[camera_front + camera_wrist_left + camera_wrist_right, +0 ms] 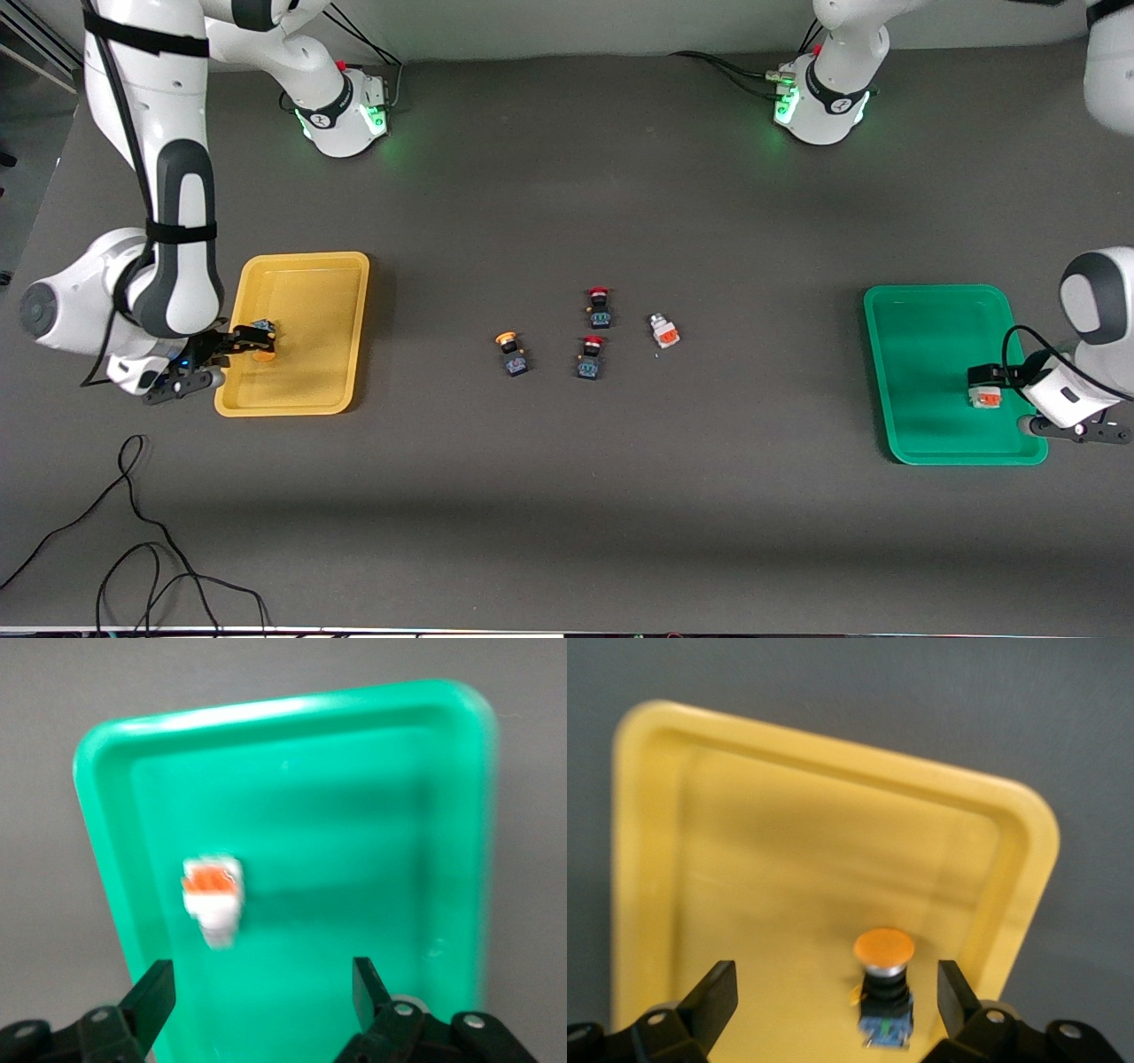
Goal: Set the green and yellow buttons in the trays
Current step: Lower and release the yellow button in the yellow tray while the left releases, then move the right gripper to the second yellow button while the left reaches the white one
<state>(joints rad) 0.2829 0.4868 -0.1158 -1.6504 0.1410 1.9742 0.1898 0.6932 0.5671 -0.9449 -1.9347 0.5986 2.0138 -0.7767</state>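
Grey table | left gripper [257, 992] spread over green tray [372, 735] | right gripper [837, 997] spread over yellow tray [700, 815]

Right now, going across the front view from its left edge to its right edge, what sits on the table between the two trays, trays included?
yellow tray → yellow-capped button → two red-capped buttons, one above the other → white button with orange face → green tray

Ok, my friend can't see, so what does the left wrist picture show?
A small white button with an orange face lies in the green tray. The left gripper is above the tray, fingers open, holding nothing.
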